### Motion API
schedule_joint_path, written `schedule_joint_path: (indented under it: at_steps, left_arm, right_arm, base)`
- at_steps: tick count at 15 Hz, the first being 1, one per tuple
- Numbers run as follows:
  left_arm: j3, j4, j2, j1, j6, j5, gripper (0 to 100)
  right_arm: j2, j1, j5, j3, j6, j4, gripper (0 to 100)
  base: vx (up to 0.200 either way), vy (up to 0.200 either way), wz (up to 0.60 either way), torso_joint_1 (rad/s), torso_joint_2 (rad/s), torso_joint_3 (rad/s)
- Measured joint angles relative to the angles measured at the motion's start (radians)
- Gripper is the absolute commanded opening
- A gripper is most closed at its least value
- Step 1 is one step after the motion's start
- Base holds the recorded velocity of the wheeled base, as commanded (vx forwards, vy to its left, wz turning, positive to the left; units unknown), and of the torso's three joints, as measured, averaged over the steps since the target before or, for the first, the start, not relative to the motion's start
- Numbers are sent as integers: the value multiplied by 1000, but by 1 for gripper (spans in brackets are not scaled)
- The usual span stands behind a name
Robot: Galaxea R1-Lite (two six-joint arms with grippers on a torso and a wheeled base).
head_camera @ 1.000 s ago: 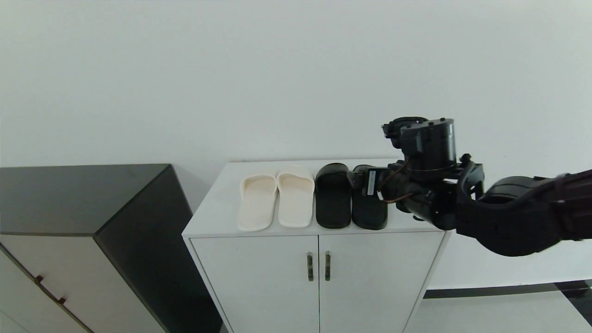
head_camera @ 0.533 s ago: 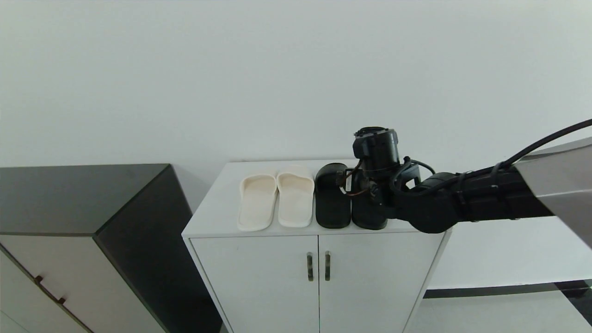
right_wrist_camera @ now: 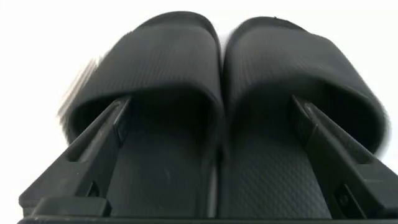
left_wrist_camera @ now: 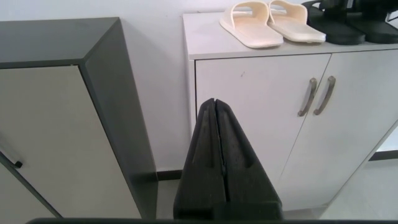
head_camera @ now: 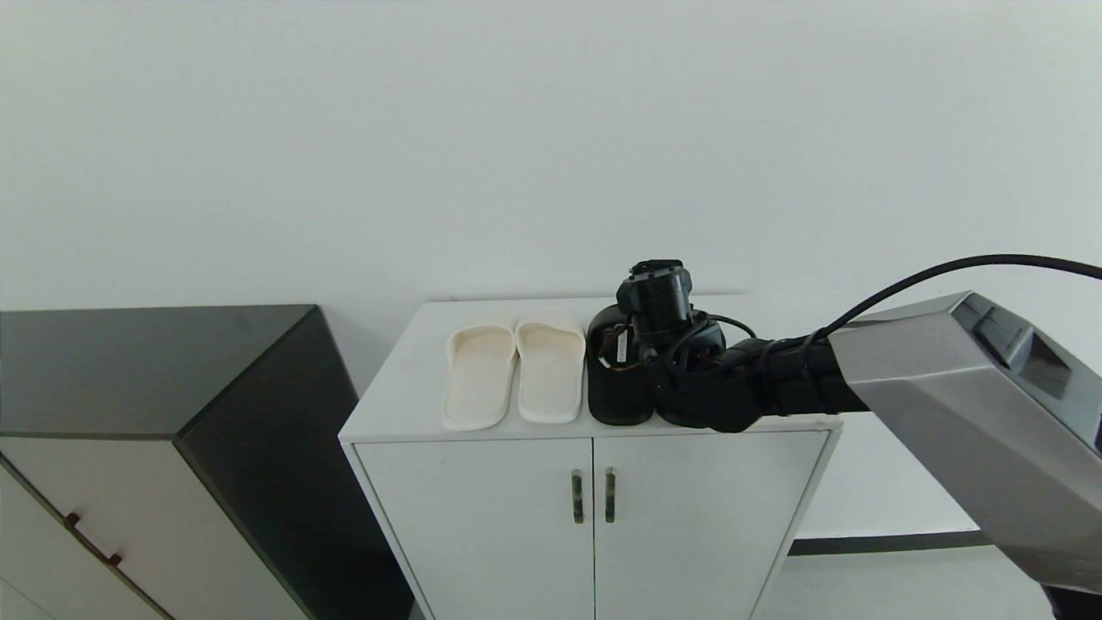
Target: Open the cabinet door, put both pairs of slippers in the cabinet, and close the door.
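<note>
Right tool (right_wrist_camera: 208, 109): jaws apart, not clamped; one finger (right_wrist_camera: 93, 149) lies under the strap of each black slipper, towards the outer side of each.
Black slippers (head_camera: 616, 396): on top of the cabinet (head_camera: 482, 517), towards its right end; side by side and touching, soles flat, toes to the wall.
Handling, black slippers: judged light, soft moulded foam; the straps should flex and the ribbed footbeds give some friction; not fragile; a loose hold may let one slipper swing or drop.
Grip point: the two inner strap walls where the pair meets; closing the jaws should press these together and lift both slippers as one unit.
Cream slippers (head_camera: 551, 370): on the cabinet top, just left of the black slippers; same orientation; judged the same in weight and softness; take by the straps likewise.
Cabinet doors: both shut; two vertical handles (head_camera: 577, 496) close together at the centre seam; stiff bars, suitable for a pinch and pull.
Left tool (left_wrist_camera: 215, 106): jaws together, holding nothing; low, in front of the cabinet and off its left side, well apart from the handles.
Task state: door not yet open; neither pair stowed.
Dark cabinet (head_camera: 155, 362): standing to the left of the cabinet.
</note>
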Motion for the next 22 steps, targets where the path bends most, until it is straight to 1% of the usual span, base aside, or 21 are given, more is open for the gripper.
schedule_joint_path:
  at_steps: [3, 4, 6, 8, 15, 18, 20, 22]
  left_arm:
    - [0, 0, 0, 0, 0, 0, 0]
    - [0, 0, 0, 0, 0, 0, 0]
    - [0, 0, 0, 0, 0, 0, 0]
    - [0, 0, 0, 0, 0, 0, 0]
    - [0, 0, 0, 0, -2, 0, 0]
    - [0, 0, 0, 0, 2, 0, 0]
    - [0, 0, 0, 0, -1, 0, 0]
    - [0, 0, 0, 0, -6, 0, 0]
  right_arm:
    - [57, -17, -20, -92, -2, 49, 100]
    - [75, -21, -30, -128, -2, 60, 0]
    - [100, -26, -35, -172, -8, 76, 0]
    - [112, -30, -36, -185, -13, 76, 0]
    - [105, -29, -50, -175, -16, 76, 0]
    - [35, -26, -29, -71, -32, 64, 0]
    - [-47, -18, 38, 50, -48, 33, 0]
    - [-139, -10, 126, 192, -81, -30, 0]
  base:
    - [0, 0, 0, 0, 0, 0]
    - [0, 0, 0, 0, 0, 0]
    - [0, 0, 0, 0, 0, 0]
    - [0, 0, 0, 0, 0, 0]
    - [0, 0, 0, 0, 0, 0]
    - [0, 0, 0, 0, 0, 0]
    - [0, 0, 0, 0, 0, 0]
    - [0, 0, 0, 0, 0, 0]
